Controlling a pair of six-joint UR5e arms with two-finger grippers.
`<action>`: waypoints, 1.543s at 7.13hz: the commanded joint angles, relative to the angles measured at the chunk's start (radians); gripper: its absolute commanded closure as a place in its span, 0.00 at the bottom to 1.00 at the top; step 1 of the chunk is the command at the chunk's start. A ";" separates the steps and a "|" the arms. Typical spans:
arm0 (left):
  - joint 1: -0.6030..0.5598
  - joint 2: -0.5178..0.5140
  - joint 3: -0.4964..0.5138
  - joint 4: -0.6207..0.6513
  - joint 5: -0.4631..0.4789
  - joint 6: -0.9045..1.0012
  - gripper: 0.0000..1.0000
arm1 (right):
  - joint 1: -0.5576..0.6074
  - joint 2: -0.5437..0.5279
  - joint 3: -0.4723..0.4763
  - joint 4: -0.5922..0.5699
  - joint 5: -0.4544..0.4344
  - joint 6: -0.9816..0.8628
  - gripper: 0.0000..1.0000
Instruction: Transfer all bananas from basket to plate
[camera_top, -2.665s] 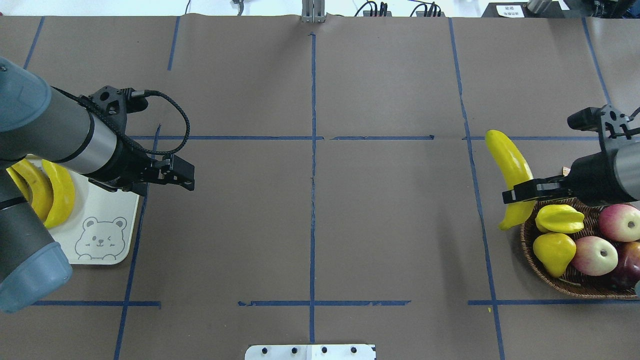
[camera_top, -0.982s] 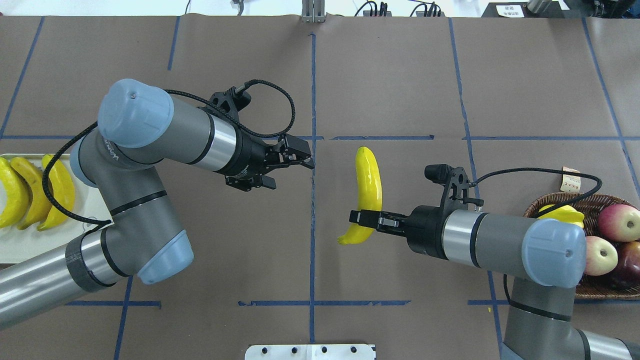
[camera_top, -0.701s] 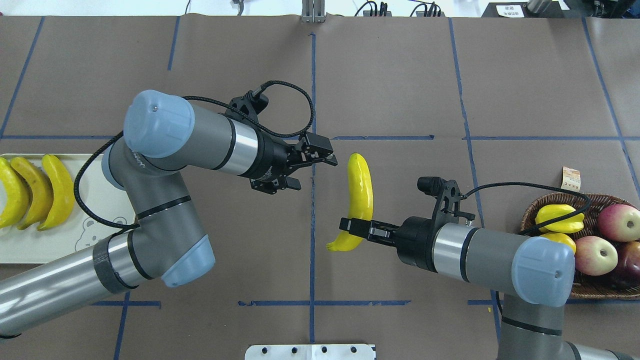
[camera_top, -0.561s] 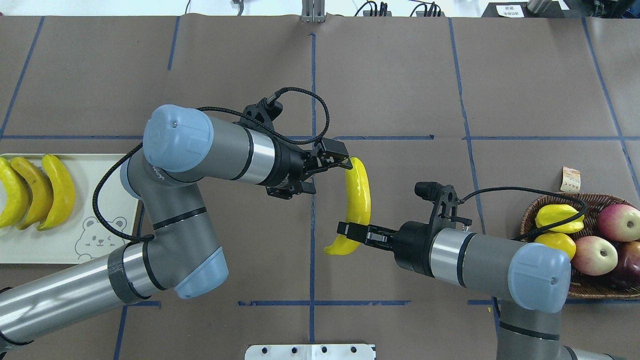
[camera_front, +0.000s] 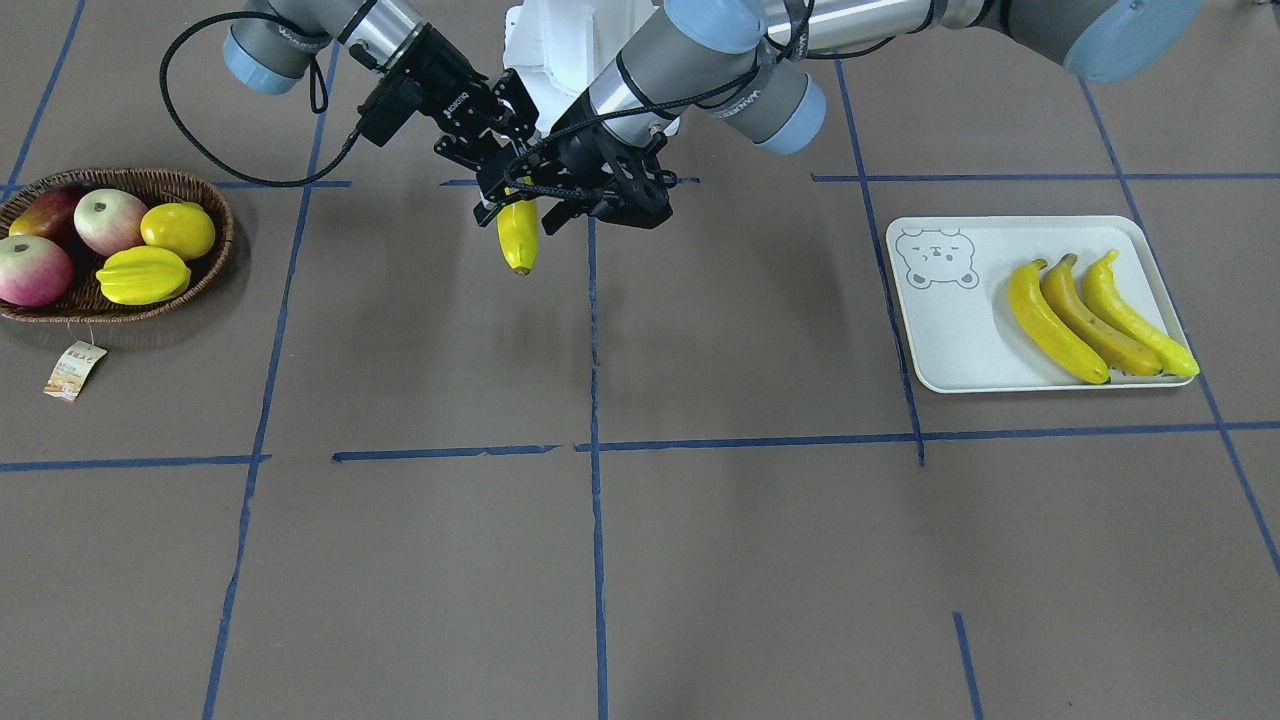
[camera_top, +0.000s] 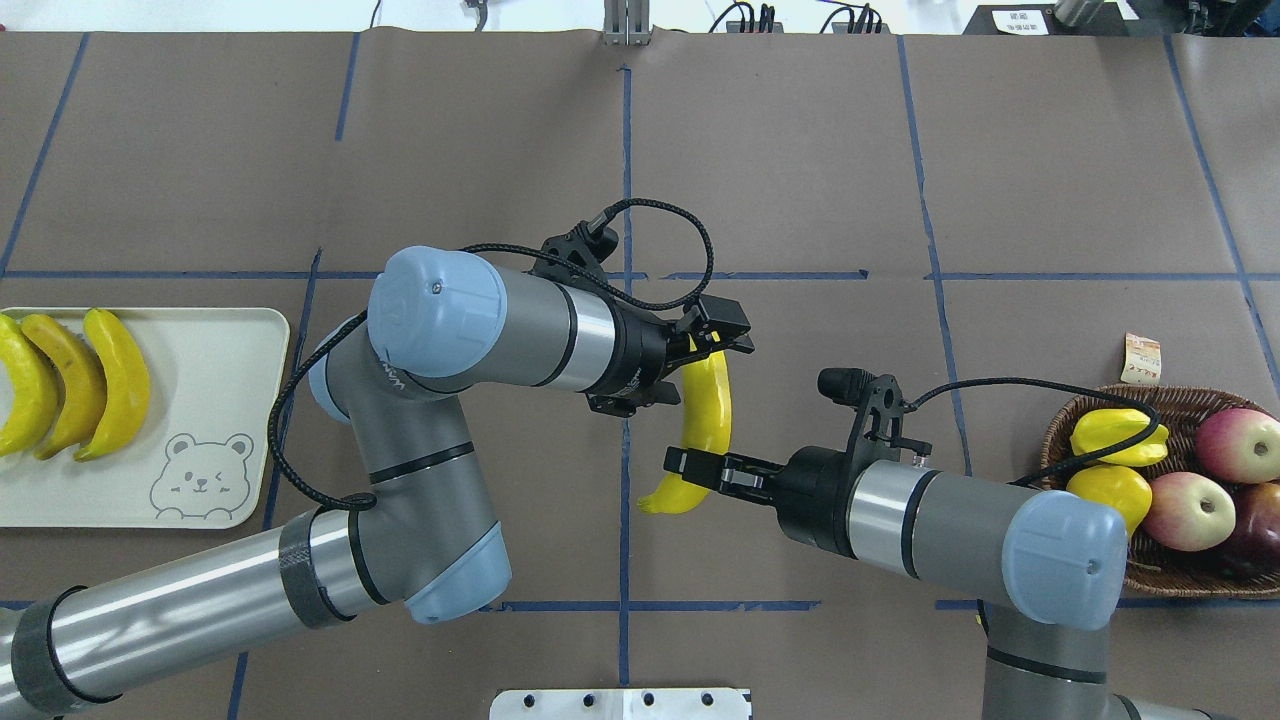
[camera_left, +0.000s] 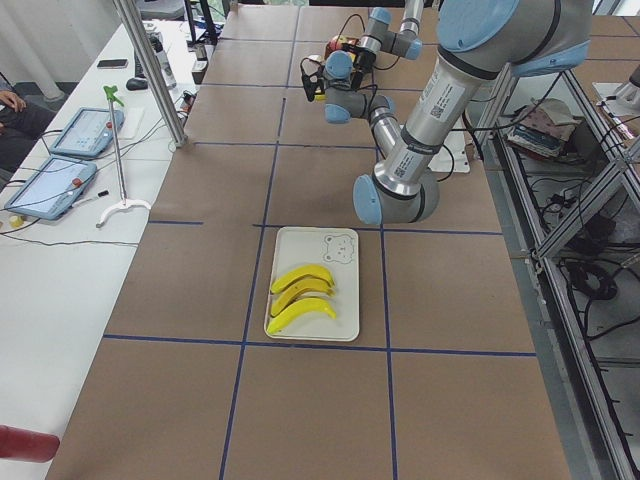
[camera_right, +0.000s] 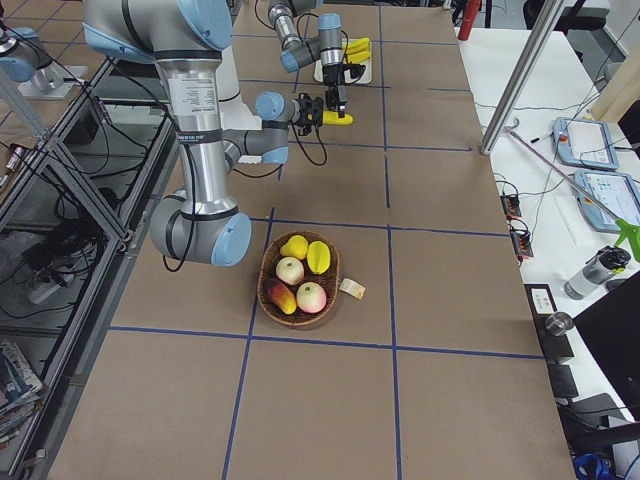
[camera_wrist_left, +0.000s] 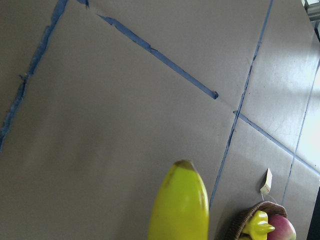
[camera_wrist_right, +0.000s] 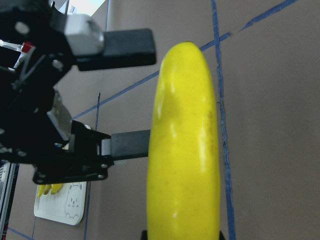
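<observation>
My right gripper (camera_top: 676, 465) is shut on the lower part of a glossy yellow banana (camera_top: 706, 405) and holds it above the table's middle. My left gripper (camera_top: 737, 334) is open, its fingers (camera_wrist_right: 125, 42) on either side of the banana's far end. The banana fills the right wrist view (camera_wrist_right: 185, 150), and its tip shows in the left wrist view (camera_wrist_left: 180, 205). Three bananas (camera_top: 75, 385) lie side by side on the pale plate (camera_top: 215, 400) with the bear drawing at the far left. The wicker basket (camera_top: 1165, 582) sits at the far right with no banana showing in it.
The basket holds a starfruit (camera_top: 1115, 435), a lemon (camera_top: 1105, 490) and apples (camera_top: 1190, 510); its paper tag (camera_top: 1140, 358) lies beside it. A metal plate (camera_top: 620, 703) sits at the table's near edge. Blue tape lines cross the brown table.
My right arm carried the banana from the basket to the table's middle. My left arm came over from the plate, and its open fingers now flank the banana's far end.
</observation>
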 joint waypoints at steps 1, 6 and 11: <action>0.005 -0.003 0.005 0.000 0.006 -0.001 0.23 | 0.000 0.003 -0.002 0.000 0.000 0.000 0.79; 0.007 0.003 0.002 -0.001 0.006 -0.001 0.73 | 0.001 0.003 -0.002 -0.002 -0.002 0.000 0.79; -0.001 0.015 -0.010 -0.004 0.004 0.005 1.00 | 0.007 0.022 0.001 -0.018 -0.002 0.003 0.00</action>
